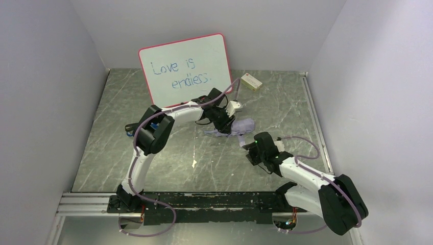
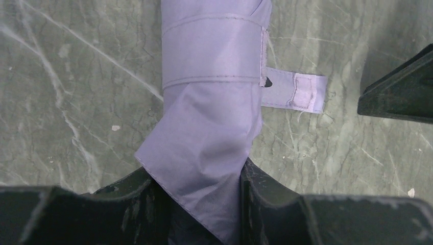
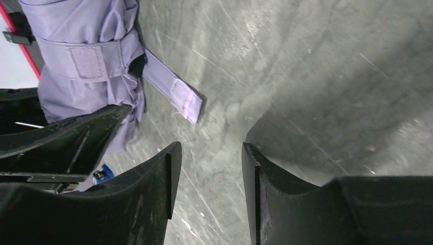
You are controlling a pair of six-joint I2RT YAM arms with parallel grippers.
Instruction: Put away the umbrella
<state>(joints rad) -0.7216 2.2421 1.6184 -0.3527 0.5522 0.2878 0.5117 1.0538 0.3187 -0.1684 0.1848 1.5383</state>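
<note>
– Progress, starting from the left?
– Left hand (image 2: 199, 179) closed on the umbrella (image 2: 209, 76), pinching the loose end of the lavender fabric between both fingers. From above, sitting just in front of the red-framed whiteboard (image 1: 186, 69).
– And the umbrella itself?
– Lying on the desk (image 1: 153, 153) near the middle, between the two hands. Canopy collapsed and rolled into a fairly tight bundle. Folding apparently done, judging by the shape.
– Strap?
– Closure strap (image 2: 293, 93) wrapped once around the roll, tail poking out sideways, flat on the desk, fastening patch bare and facing up. Matching patch on the band also uncovered. Probably not fastened yet.
– Further right?
– Right hand (image 3: 210, 153) open and empty, fingers apart, hovering over bare desk just beside that loose tail, touching nothing. Small pale box (image 1: 251, 81) well behind, near the back wall, apart from everything.
– Left to do?
– Likely pressing the tail onto the band to lock the roll, then stowing the bundle. No sleeve, bag or stand visible anywhere, so cannot tell the intended resting place. Handle and shaft hard to make out from these angles.
– Risk of the roll loosening?
– Possible, as a guess: only the left grip and an unfastened band holding the fabric together.
</note>
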